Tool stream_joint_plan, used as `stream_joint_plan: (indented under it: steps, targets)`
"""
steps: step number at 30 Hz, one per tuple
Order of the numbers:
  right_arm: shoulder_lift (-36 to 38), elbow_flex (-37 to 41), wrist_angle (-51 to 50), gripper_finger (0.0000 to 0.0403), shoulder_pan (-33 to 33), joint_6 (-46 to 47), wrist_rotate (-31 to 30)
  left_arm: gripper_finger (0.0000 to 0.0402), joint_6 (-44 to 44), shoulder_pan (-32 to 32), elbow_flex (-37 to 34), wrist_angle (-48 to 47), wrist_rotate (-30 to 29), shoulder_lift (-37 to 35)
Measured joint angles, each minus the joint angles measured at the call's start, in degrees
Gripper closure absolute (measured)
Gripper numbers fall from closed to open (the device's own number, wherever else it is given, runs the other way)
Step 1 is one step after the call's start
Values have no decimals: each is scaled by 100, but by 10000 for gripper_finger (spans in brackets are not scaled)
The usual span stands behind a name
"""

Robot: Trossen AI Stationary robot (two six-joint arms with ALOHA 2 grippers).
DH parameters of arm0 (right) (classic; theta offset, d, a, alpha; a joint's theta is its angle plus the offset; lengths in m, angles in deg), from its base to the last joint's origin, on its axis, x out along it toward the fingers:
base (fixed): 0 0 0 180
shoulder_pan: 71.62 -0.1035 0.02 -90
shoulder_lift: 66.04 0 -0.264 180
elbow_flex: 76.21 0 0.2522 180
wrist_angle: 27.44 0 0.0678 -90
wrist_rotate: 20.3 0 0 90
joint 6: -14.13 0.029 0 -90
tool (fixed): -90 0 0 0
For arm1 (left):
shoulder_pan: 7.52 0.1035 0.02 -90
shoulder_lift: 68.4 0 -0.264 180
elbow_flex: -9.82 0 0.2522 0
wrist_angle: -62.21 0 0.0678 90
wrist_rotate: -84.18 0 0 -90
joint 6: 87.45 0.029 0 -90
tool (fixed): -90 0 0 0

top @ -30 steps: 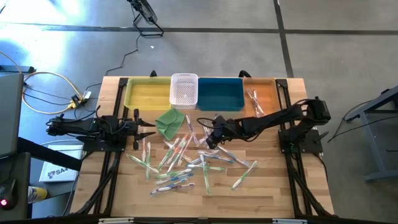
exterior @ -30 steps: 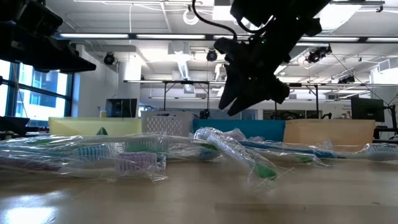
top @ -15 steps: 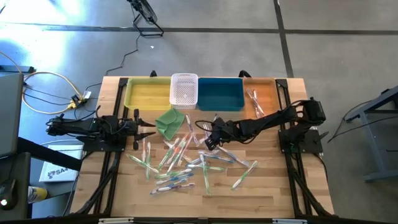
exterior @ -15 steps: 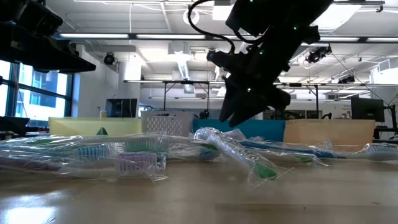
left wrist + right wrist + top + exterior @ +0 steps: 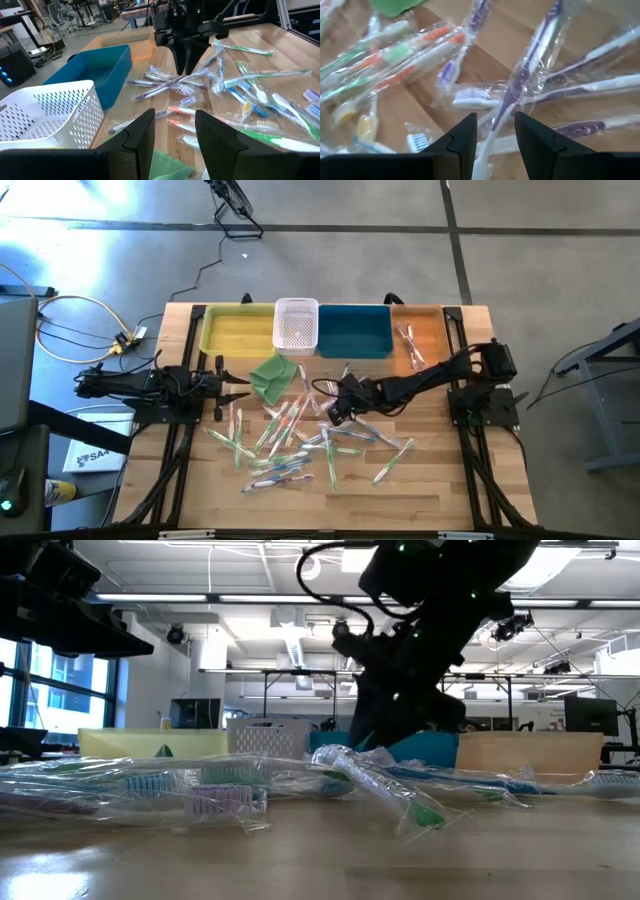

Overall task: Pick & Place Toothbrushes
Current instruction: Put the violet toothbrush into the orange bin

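Purple-handled toothbrush (image 5: 530,55) in clear wrap lies right between the spread fingers of the right gripper (image 5: 494,134), amid the scattered toothbrushes (image 5: 300,442). Farther off, the left gripper (image 5: 243,389) waits, fingers apart, empty.

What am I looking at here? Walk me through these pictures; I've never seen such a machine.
Two dark robot arms work at a wooden table. One camera looks straight down, one sits at table height, and one rides on each wrist. Wrapped toothbrushes lie scattered mid-table beside a folded green cloth. Along the far edge stand a yellow bin, a white basket, a blue bin and an orange bin with a few brushes inside. The right gripper is low over the pile, fingers open astride a purple toothbrush, nothing held. The left gripper waits, open, at the left.
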Motion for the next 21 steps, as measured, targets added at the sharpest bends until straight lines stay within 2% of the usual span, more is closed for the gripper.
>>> stream_joint_plan:
  steps: [11, 15, 21]
  targets:
    - [-153, 0, -36, 277, -4, 11, 28, 265, -2, 1, 0, 0, -4, 0]
    - [-153, 0, -55, 277, -4, -6, 213, 265, -2, 0, 0, 3, -18, 0]
    - [-153, 0, -534, 286, 13, 185, 352, 265, -4, 1, 0, 3, -18, 0]
